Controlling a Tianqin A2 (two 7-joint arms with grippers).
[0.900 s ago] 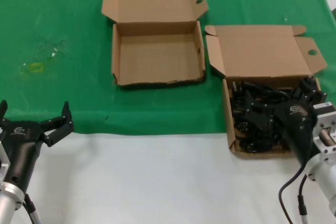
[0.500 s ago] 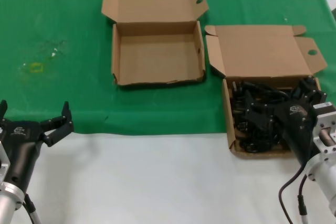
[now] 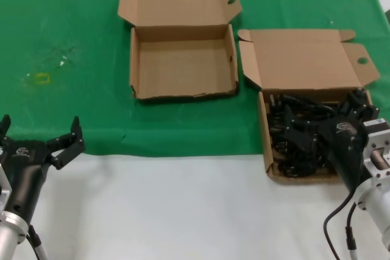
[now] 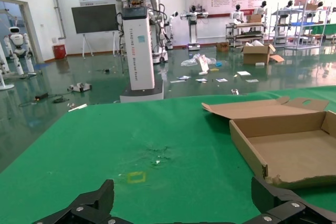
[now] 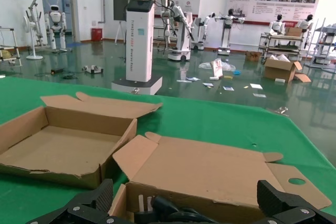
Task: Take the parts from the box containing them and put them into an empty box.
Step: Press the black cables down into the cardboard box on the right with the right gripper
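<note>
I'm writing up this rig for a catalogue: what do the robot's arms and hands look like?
Both match: the left hand and right hand are matte black with angular, toothed fingers on black tapered wrists bearing a small white logo. Behind the wrists come silver-grey cylindrical arm segments. Thick black cables loop beside each arm.

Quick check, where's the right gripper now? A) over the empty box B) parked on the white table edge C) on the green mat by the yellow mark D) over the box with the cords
D: the right gripper hangs open over the cords in their box, while the empty box sits apart.
</note>
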